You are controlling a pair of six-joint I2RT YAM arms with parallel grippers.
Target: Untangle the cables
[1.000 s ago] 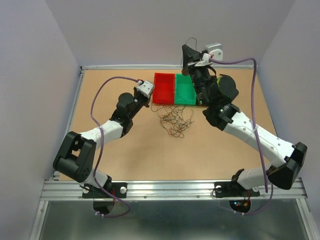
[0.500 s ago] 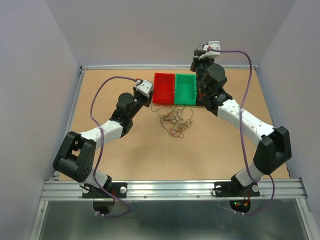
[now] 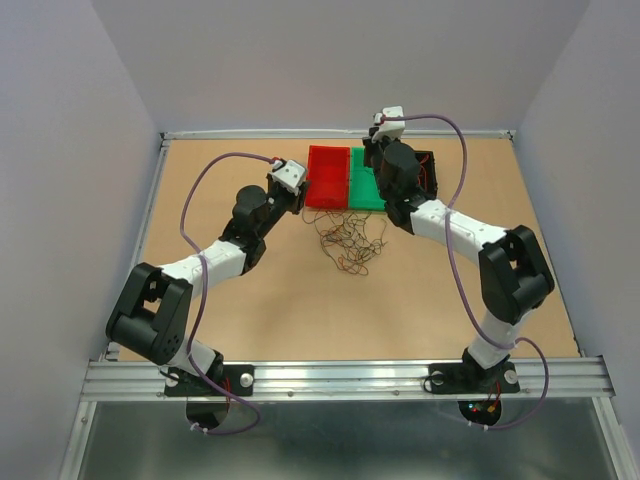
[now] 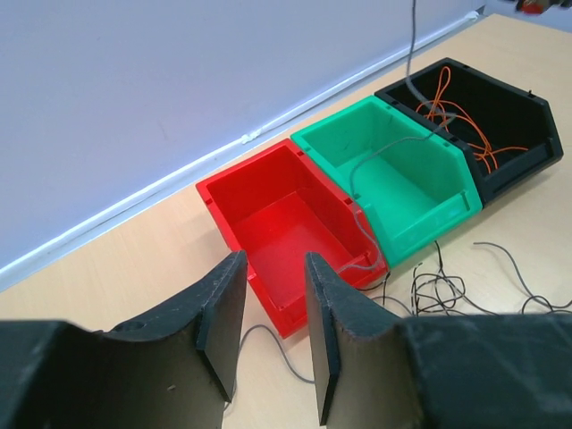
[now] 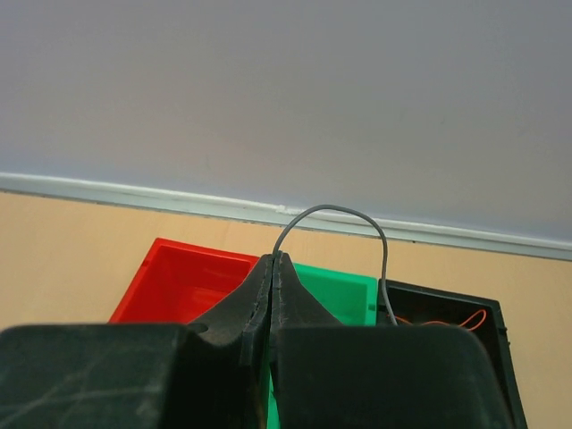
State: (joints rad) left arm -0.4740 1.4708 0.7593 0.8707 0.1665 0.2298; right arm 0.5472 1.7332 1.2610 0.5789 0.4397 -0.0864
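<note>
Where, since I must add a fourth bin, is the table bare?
Bare: the table's far-left corner, left of the red bin, and the near strip between the cables and the arm bases. Crowded: centre, around cables and bins.

I saw the red bin (image 4: 286,214), green bin (image 4: 402,179) and black bin (image 4: 527,134) as smooth, slightly glossy plastic. The desk (image 3: 250,300) looked like matt, wood-toned board, and my left pincer (image 4: 273,268) was rough matt black.
</note>
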